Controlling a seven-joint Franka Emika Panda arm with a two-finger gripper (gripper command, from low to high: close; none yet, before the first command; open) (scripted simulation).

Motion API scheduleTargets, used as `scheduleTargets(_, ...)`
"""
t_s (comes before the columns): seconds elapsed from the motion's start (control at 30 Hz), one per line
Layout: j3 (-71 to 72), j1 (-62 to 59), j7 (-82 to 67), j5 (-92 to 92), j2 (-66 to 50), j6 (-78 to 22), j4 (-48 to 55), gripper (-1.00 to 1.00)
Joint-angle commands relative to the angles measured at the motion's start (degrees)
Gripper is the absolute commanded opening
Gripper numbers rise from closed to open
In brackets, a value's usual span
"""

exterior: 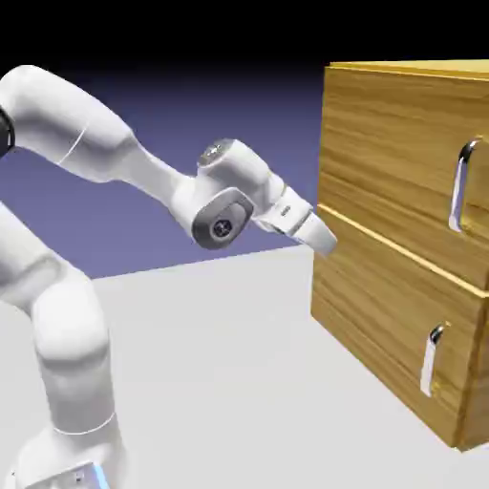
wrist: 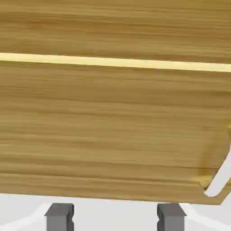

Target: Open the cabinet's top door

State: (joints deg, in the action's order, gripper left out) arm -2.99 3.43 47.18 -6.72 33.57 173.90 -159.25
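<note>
While the cabinet [exterior: 392, 229] stands at the exterior view's right on the pale table [exterior: 210, 363], the white arm [exterior: 81, 124] reaches toward its front from the left. The top door [exterior: 382, 143] is the taller upper panel, closed and flush, with a long vertical silver handle [exterior: 459, 186] toward its right side. Below a thin pale seam [exterior: 401, 249], the lower panel [exterior: 382, 315] is also shut and bears a shorter handle [exterior: 432, 361].

The end effector [wrist: 115, 217] is wide open, its two grey fingertips [wrist: 59, 217] well apart with nothing between them. It holds neither handle. In the exterior view its hand [exterior: 310, 229] tilts down to the right, around seam height, well apart from the top door's handle.
</note>
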Motion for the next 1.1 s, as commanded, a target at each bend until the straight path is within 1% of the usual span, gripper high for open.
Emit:
scheduleTargets(0.0,-1.1,1.0,1.8,-2.5,0.3,0.0,0.7,0.00)
scheduleTargets(1.07,-36.5,33.6,57.8,-82.2,11.1,-1.3,21.5,0.00)
